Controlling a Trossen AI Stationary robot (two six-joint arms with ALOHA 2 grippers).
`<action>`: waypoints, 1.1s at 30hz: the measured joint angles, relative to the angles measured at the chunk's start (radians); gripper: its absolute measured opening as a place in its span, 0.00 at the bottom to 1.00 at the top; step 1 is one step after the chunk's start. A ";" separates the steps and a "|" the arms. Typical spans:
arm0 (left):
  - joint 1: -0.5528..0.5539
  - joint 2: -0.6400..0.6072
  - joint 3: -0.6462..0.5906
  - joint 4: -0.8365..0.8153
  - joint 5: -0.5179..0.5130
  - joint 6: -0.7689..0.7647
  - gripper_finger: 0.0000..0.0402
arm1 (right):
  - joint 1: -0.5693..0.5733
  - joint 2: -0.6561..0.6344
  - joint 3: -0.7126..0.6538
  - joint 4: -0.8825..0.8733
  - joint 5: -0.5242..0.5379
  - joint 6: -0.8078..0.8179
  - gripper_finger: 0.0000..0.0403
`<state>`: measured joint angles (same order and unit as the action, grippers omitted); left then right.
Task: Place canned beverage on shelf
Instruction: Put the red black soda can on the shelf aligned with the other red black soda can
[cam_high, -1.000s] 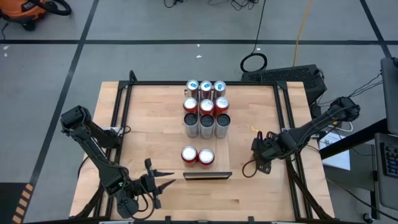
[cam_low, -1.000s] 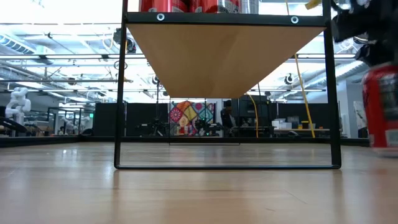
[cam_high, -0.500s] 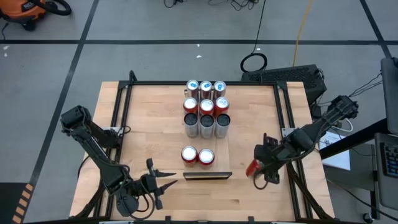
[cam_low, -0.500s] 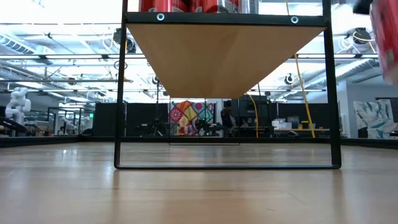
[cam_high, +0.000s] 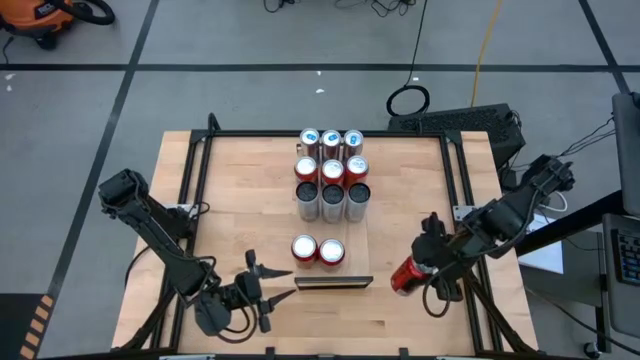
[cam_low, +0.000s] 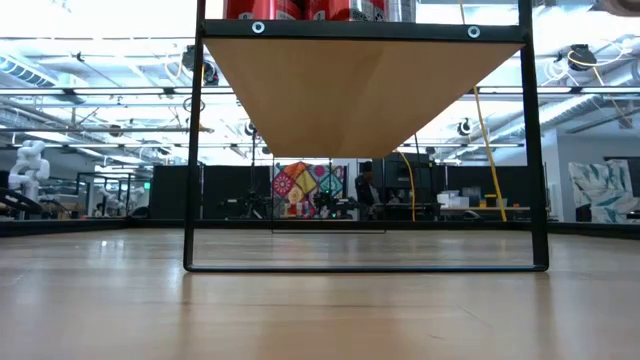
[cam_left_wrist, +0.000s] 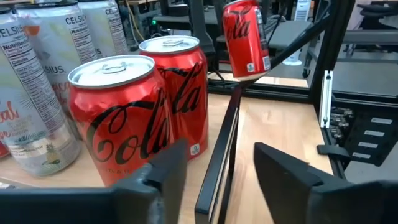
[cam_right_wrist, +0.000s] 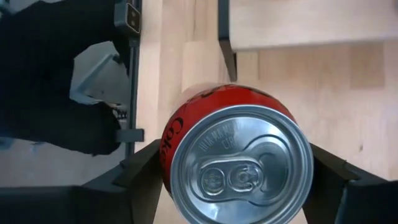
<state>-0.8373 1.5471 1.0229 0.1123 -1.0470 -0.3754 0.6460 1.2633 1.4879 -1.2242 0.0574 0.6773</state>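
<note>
Right gripper (cam_high: 412, 274) is clenched around a red can (cam_high: 405, 276), its two fingers pressing the can's sides, as the right wrist view shows with the can's top (cam_right_wrist: 241, 165) facing the camera. In the high view the can hangs tilted in the air, off the bench (cam_high: 240, 200), near the right side of the shelf (cam_high: 364, 232) at its front end. In the left wrist view the same can (cam_left_wrist: 246, 38) floats above the shelf's dark frame, not touching anything.

Left gripper (cam_high: 268, 290) waits raised at the front left of the bench, near the shelf's front edge, with its fingers apart and nothing between them.

On the shelf many cans stand already: three rows of three at the far part (cam_high: 332, 172) and two red cans (cam_high: 318, 249) side by side near the front. Beside these two, on the right, one free place seems to remain.

I judge the task is far along: the pick-up is done and the can is lifted. What is left is to carry it over the shelf, turn it upright, put it down next to the two red cans and let it go.
</note>
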 joint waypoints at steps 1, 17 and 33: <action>0.000 0.000 0.000 0.010 0.000 0.012 0.48 | 0.000 0.010 0.020 -0.009 0.004 -0.020 0.64; -0.023 0.000 0.000 0.005 0.040 0.017 0.62 | -0.024 0.172 0.330 -0.123 0.125 -0.438 0.65; -0.032 0.001 0.000 -0.042 0.049 -0.010 0.62 | -0.128 0.418 0.650 -0.339 0.122 -0.612 0.65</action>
<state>-0.8692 1.5482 1.0229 0.0704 -0.9981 -0.3851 0.5176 1.6815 2.1377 -1.5633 0.1795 0.0658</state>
